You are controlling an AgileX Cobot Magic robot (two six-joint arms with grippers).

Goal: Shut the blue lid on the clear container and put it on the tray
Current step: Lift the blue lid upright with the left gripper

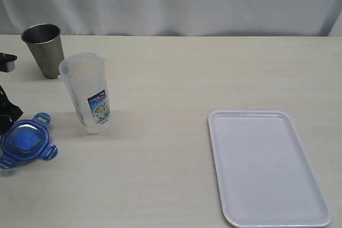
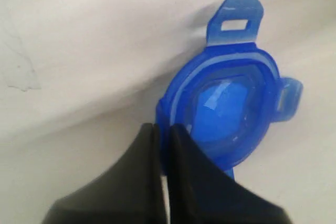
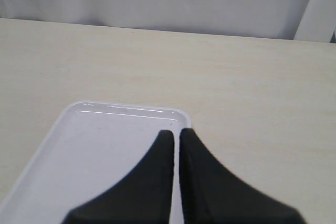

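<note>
The blue lid [image 1: 25, 141] is at the table's near left edge, with its flaps spread out. My left gripper [image 2: 164, 129] is shut on the rim of the blue lid [image 2: 231, 114]; I cannot tell whether the lid rests on the table. The clear container [image 1: 88, 92] stands upright and uncovered just right of and behind the lid. The white tray [image 1: 267, 169] lies flat at the near right. My right gripper [image 3: 176, 132] is shut on nothing, pointing across the tray [image 3: 79, 156] from its near side. It is out of the exterior view.
A grey metal cup [image 1: 44, 49] stands behind the container at the far left. A black part of the left arm [image 1: 6, 111] shows at the left edge. A white curtain closes off the back of the table.
</note>
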